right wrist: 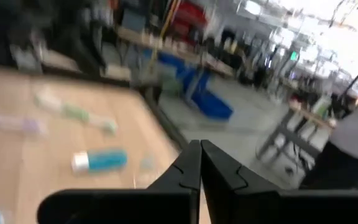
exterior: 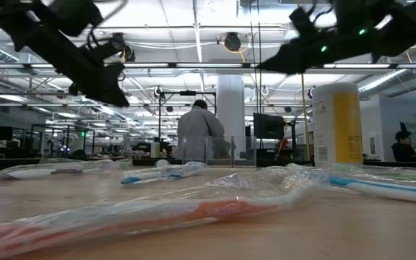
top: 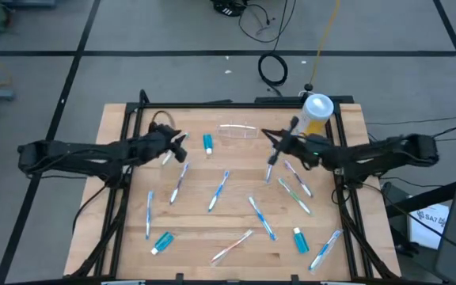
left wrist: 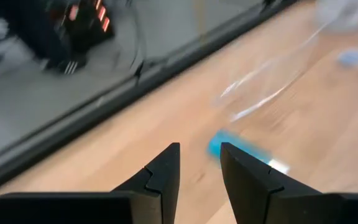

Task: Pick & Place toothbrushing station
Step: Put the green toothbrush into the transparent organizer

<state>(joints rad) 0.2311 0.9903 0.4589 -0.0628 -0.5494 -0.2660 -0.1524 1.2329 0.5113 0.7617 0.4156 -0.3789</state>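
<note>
Both tools hover empty, left tool (top: 182,142) slightly apart, right tool (top: 274,153) together; approaching the toothbrushing station (top: 237,132) seems next.

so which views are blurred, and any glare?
Left wrist: motion blur smears the clear holder and blue tube. Right wrist: heavily blurred, windows blown out. Low: near toothbrush out of focus, ceiling lights bright. High: sharp, even light.

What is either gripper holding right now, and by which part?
Nothing is held. The left gripper hangs open above the table with only air between its fingers. The right gripper is shut on nothing. The clear holder lies untouched between them.
</note>
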